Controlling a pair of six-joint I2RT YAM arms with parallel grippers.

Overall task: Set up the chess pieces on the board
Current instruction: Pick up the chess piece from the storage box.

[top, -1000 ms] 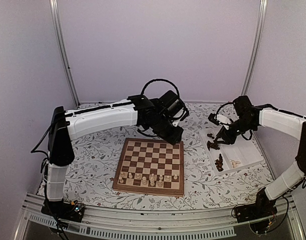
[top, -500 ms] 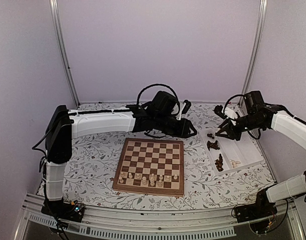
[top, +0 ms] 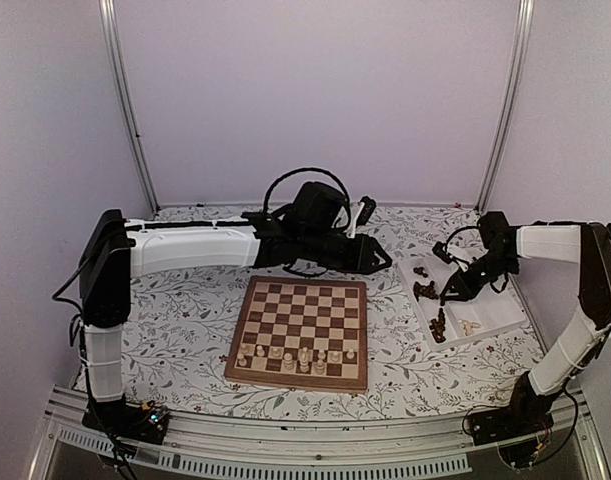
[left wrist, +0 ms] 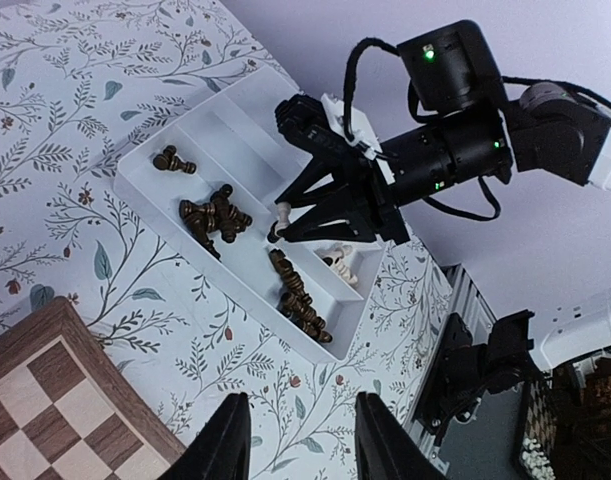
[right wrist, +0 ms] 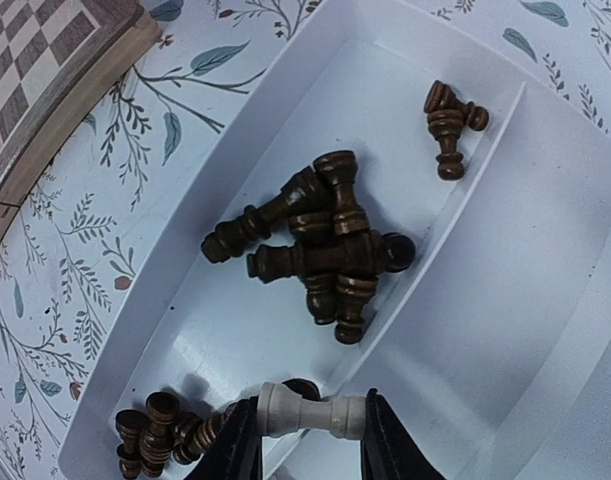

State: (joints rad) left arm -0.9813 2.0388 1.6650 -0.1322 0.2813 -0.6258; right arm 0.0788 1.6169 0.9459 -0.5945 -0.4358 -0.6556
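Now my right end effector (right wrist: 310, 440) is low over the white tray (right wrist: 545, 250) at the board's (top: 305, 310) 3 o'clock. It is clamped on a pale cream chessman (right wrist: 310, 410) held crosswise, probably a pawn. My left end effector (left wrist: 300, 440), parted and empty, has swung off the board, leaving the pale rows free for this placement.

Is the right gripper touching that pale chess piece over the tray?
Touching. Right wrist view: the pale piece lies crosswise between the right gripper fingers, each end pressed against one.

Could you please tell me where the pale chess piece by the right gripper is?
In the right wrist view, the pale piece sits crosswise between the right gripper fingers, over the white tray, near the dark pieces.
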